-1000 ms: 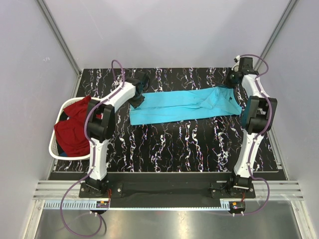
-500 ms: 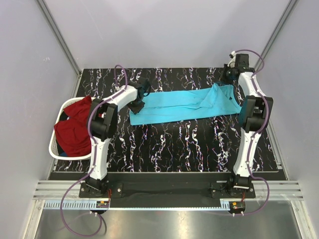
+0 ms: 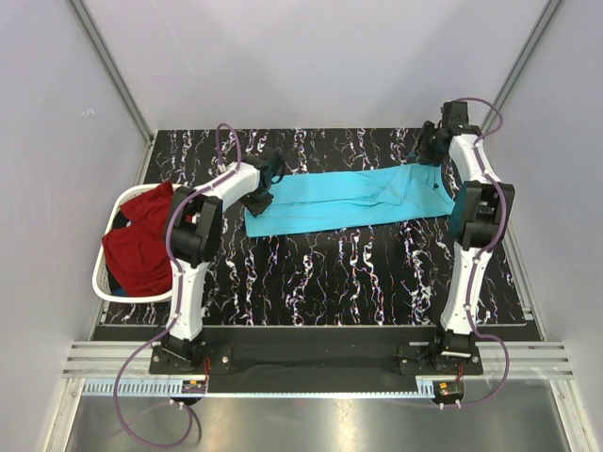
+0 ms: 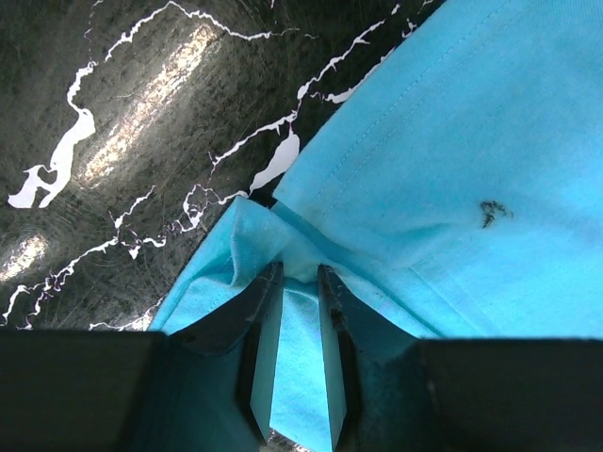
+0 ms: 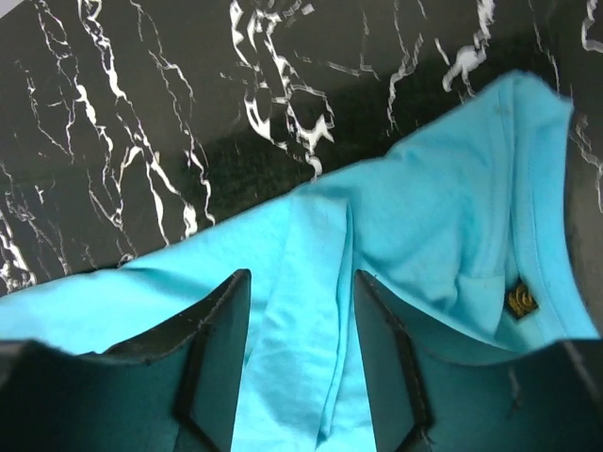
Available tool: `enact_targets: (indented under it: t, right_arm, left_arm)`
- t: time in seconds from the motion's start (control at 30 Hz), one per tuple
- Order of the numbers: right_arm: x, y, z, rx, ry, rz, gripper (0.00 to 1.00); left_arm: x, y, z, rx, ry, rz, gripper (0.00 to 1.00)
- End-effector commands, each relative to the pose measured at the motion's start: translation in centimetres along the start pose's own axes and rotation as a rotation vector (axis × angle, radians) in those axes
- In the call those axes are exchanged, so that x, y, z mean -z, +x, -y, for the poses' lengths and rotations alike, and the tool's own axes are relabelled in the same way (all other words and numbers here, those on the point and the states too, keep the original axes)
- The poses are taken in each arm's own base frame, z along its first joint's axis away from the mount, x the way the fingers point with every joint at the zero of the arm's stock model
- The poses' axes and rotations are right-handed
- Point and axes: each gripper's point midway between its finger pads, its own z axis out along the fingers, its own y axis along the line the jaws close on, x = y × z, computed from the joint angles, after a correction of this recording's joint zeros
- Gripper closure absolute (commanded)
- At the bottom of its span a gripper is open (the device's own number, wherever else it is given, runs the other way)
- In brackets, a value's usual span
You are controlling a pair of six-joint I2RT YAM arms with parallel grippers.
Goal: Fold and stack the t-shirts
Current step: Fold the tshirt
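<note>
1. Your left gripper (image 4: 300, 275), jaws nearly closed, holds nothing at the turquoise t-shirt's (image 3: 349, 200) 9 o'clock end.
2. Your right gripper (image 5: 301, 278) has its jaws apart over the 3 o'clock end, holding nothing.
3. The dark red t-shirt (image 3: 141, 247) sits in the basket (image 3: 99, 273) at 9 o'clock.

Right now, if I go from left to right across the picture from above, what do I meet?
White laundry basket with the dark red t-shirt in it → left claw → turquoise t-shirt → right claw.
</note>
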Motion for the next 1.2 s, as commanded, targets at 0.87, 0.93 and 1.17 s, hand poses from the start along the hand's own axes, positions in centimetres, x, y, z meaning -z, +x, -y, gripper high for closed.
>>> enact_targets:
  t: [0.87, 0.93, 1.17]
  right_arm:
    - [3.6, 9.5, -2.1, -0.349, 0.052, -0.057, 0.44]
    - [3.0, 10.0, -1.7, -0.357, 0.06, -0.066, 0.48]
    - [1.5, 11.1, -0.7, -0.355, 0.096, -0.086, 0.57]
  left_arm:
    - [-0.1, -0.8, -1.2, 0.005, -0.021, 0.009, 0.73]
    - [0.1, -1.0, -1.1, 0.005, -0.017, 0.016, 0.73]
    - [0.3, -1.4, -2.2, 0.034, -0.039, 0.046, 0.73]
